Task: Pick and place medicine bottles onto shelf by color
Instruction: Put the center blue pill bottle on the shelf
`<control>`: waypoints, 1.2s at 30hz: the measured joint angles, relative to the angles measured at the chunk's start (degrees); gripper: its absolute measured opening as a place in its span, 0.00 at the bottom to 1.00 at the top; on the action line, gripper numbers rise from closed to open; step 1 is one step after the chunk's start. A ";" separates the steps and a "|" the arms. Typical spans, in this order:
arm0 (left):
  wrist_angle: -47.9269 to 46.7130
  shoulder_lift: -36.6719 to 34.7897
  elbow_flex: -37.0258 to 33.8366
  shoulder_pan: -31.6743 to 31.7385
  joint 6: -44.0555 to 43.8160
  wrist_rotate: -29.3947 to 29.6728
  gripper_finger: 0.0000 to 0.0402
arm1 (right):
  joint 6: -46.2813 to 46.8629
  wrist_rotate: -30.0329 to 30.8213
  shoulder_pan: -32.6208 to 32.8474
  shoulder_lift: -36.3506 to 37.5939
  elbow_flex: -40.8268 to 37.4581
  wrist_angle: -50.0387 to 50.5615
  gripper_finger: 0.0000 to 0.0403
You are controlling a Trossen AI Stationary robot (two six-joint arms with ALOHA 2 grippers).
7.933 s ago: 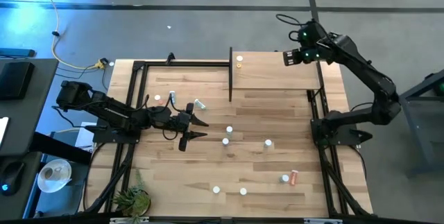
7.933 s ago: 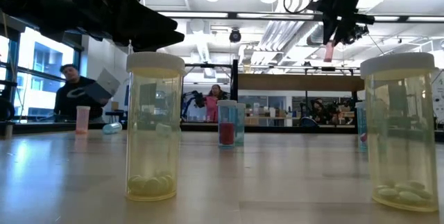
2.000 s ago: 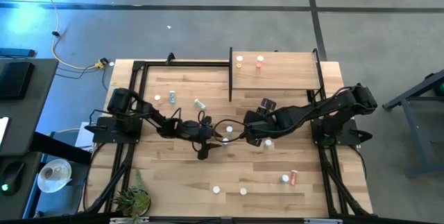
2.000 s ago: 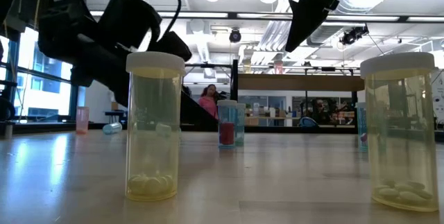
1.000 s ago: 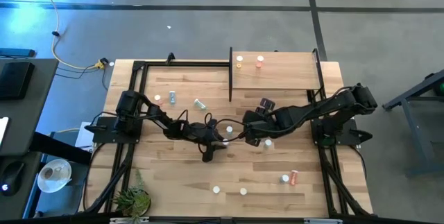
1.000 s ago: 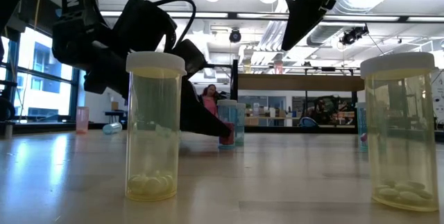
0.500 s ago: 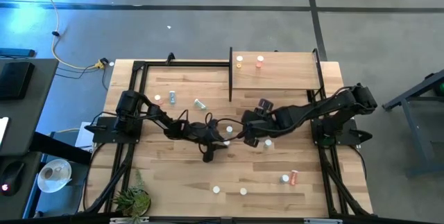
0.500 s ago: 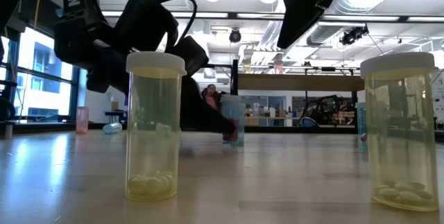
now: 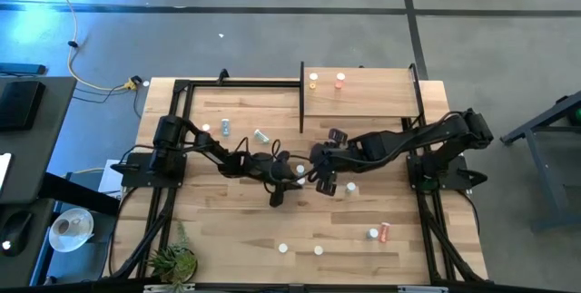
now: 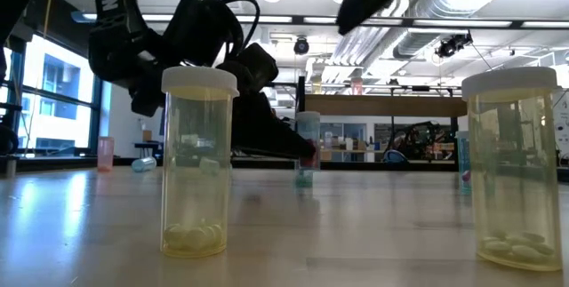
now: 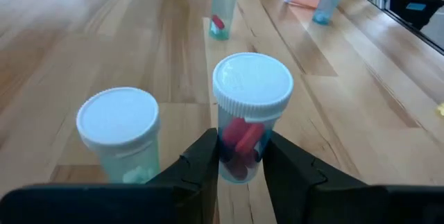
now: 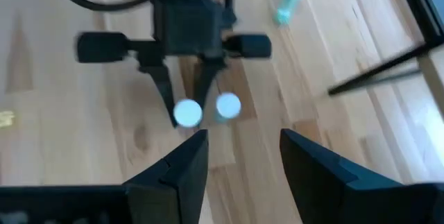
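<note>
At mid-table, the left gripper (image 11: 239,165) is clamped around a white-capped red-pill bottle (image 11: 248,116), its fingers (image 11: 205,158) pinching the lower body; a second capped bottle (image 11: 119,137) stands just beside it at its 12 o'clock. In the high view the left gripper (image 9: 292,173) meets the right gripper (image 9: 320,177) near the table's centre, the right one hanging above with its fingers (image 12: 182,163) apart and empty. The shelf (image 9: 381,98), at the table's 1 o'clock, carries a yellow bottle (image 9: 313,81) and a pink bottle (image 9: 340,80) near its back edge.
</note>
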State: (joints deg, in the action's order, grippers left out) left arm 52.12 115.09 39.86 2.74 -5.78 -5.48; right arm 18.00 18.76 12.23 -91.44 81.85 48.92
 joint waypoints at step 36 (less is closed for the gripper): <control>-19.77 -20.87 0.02 -0.20 1.93 5.27 0.22 | -16.00 -16.26 -6.62 -5.37 -0.20 -15.01 0.53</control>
State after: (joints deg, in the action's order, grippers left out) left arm 32.35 94.21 39.88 2.55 -3.85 -0.21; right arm 2.00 2.49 5.61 -96.81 81.65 33.92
